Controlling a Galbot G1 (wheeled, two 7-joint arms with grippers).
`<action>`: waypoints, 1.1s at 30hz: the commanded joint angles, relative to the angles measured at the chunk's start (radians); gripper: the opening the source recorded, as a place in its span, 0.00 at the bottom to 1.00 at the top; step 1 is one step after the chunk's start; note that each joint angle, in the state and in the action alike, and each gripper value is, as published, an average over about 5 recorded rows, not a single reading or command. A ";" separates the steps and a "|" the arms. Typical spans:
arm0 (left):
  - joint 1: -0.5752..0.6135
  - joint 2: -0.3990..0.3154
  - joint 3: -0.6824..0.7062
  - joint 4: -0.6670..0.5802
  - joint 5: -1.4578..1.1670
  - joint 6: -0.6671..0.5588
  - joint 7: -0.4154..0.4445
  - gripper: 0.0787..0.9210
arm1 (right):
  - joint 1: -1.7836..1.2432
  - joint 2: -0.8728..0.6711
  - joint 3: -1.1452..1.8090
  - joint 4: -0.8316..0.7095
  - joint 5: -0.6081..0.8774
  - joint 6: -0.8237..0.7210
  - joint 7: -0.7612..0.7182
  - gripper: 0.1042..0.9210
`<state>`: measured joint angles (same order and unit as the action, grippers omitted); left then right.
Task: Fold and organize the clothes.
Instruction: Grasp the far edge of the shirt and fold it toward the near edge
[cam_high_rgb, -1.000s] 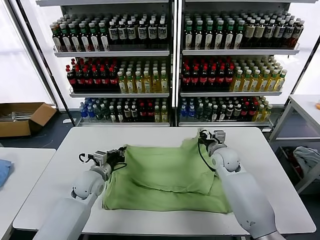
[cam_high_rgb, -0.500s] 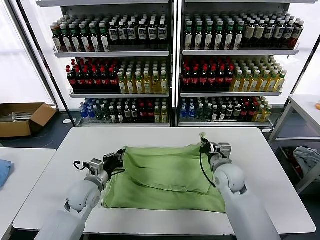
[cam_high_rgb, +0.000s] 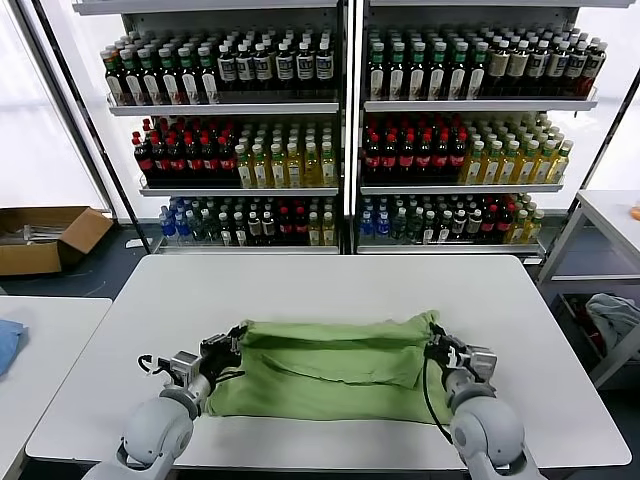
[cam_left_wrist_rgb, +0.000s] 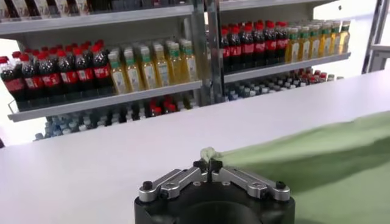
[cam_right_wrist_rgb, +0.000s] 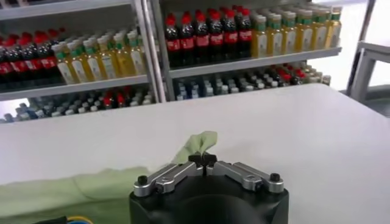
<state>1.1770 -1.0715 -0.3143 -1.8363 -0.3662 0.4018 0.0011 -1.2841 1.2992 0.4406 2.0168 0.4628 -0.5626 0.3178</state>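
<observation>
Both grippers sit low at the near side of the white table (cam_high_rgb: 330, 275), each pinched tight on a corner of the shirt (cam_high_rgb: 330, 365). The left gripper (cam_high_rgb: 225, 350) has its jaws closed on a small tuft of green cloth, and the right gripper (cam_high_rgb: 437, 347) has its jaws closed on a crumpled tip that pokes up between its fingers. Between them the light green shirt lies spread, a folded layer running across its top, its far edge drawn fairly straight from one gripper to the other.

It looks light and limp, a thin cotton that drapes and creases wherever it isn't held; I'd guess it sags in the middle as soon as it's lifted, so the corners seem the right places to grip, keeping the edge taut. The weave looks matte, not slippery, against the smooth tabletop.

Beyond the grippers, past the bare stretch of table, stand shelves of bottles (cam_high_rgb: 340, 140) in tidy rows.
</observation>
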 joint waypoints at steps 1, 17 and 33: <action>0.097 -0.010 -0.012 -0.036 0.028 -0.005 0.006 0.01 | -0.176 0.008 0.038 0.108 -0.042 0.012 0.013 0.00; 0.120 -0.029 -0.013 -0.042 0.097 -0.006 0.014 0.01 | -0.174 0.029 0.009 -0.023 -0.104 0.074 0.016 0.00; 0.119 -0.068 -0.077 -0.238 0.093 0.004 -0.058 0.45 | -0.193 -0.033 0.107 0.258 -0.053 0.136 -0.006 0.42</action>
<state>1.2803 -1.1198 -0.3430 -1.9498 -0.2749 0.3982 -0.0144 -1.4657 1.2936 0.4945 2.1170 0.3787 -0.4575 0.3231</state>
